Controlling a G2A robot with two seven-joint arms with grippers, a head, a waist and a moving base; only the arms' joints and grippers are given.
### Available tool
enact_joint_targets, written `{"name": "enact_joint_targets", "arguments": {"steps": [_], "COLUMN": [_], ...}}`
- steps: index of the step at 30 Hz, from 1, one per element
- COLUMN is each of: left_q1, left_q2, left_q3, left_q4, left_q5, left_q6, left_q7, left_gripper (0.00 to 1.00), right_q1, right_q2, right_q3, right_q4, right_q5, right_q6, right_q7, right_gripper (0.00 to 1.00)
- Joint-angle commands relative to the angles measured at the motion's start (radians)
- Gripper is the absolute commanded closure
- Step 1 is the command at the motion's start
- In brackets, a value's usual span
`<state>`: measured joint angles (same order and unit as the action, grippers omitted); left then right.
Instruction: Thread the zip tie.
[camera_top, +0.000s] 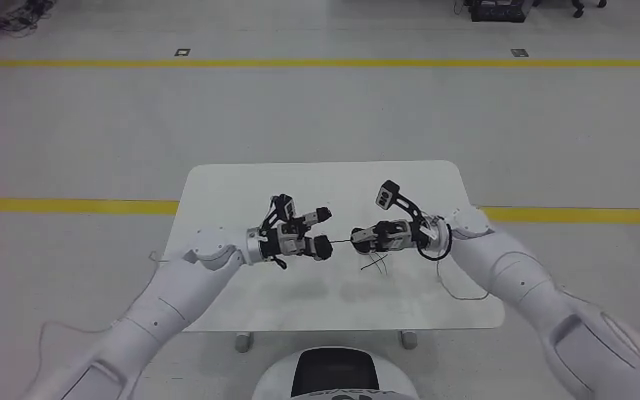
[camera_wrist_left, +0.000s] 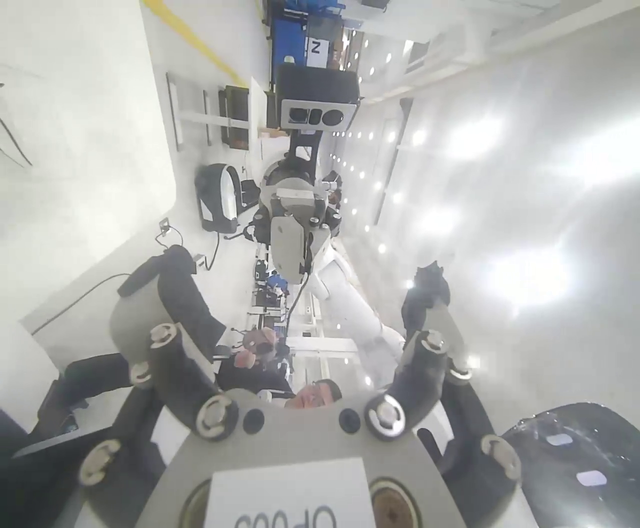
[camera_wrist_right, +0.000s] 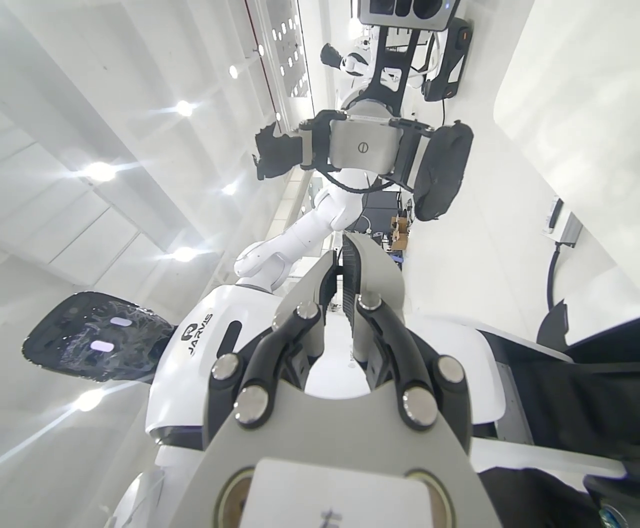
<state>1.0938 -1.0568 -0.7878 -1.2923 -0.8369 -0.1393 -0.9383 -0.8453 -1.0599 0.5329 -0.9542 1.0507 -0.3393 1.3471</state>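
Strands (camera_top: 376, 263), thin and dark, lie on the table (camera_top: 430, 190) nearest the robot, just under the right gripper (camera_top: 358, 238); cannot tell what they are. Both grippers hang above the table's middle, off its surface, facing each other. Right gripper is clenched on the zip tie (camera_top: 345, 241); its wrist view has the fingers pressed nearly together. Tie is a thin black strip, roughly level over the table's middle, sticking out of the right gripper toward the left gripper (camera_top: 323, 230). Left gripper is released, fingers spread wide, holding nothing. Tie's free end sits near the left gripper's nearer finger; touching or apart, cannot tell. Tie's head is too small to make out. Past the table's left and right edges runs a yellow stripe (camera_top: 90, 206) on the floor. Second stripe (camera_top: 300, 63) crosses the floor well beyond the table's far edge.
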Motion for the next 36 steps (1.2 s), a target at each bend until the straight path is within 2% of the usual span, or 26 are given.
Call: {"name": "enact_joint_targets", "arguments": {"steps": [1,10,20,24,36], "left_q1": [0.0,0.009,0.013,0.021,0.032], "left_q2": [-0.003,-0.013,-0.014,-0.015,-0.016], "left_q3": [0.005,0.018,0.009,0.01,-0.011], "left_q4": [-0.008,-0.042,-0.045,-0.057,-0.056], "left_q5": [0.011,0.056,0.075,0.088,0.082], "left_q6": [0.005,0.012,0.004,0.008,0.014], "left_q7": [0.02,0.096,0.119,0.148,0.126], "left_gripper": [0.0,0.0,0.0,0.0,0.0], "right_q1": [-0.009,-0.034,-0.036,-0.056,-0.091], "right_q2": [-0.001,-0.016,-0.025,-0.024,-0.023], "right_q3": [0.011,0.06,0.071,0.085,0.144], "right_q4": [-0.008,0.003,0.016,-0.017,-0.061], "right_q5": [-0.012,-0.022,-0.033,-0.066,-0.115], "right_q6": [-0.001,-0.001,-0.001,0.01,0.039], "right_q7": [-0.032,-0.034,-0.028,-0.072,-0.078], "right_gripper": [1.0,1.0,1.0,1.0,1.0]}}
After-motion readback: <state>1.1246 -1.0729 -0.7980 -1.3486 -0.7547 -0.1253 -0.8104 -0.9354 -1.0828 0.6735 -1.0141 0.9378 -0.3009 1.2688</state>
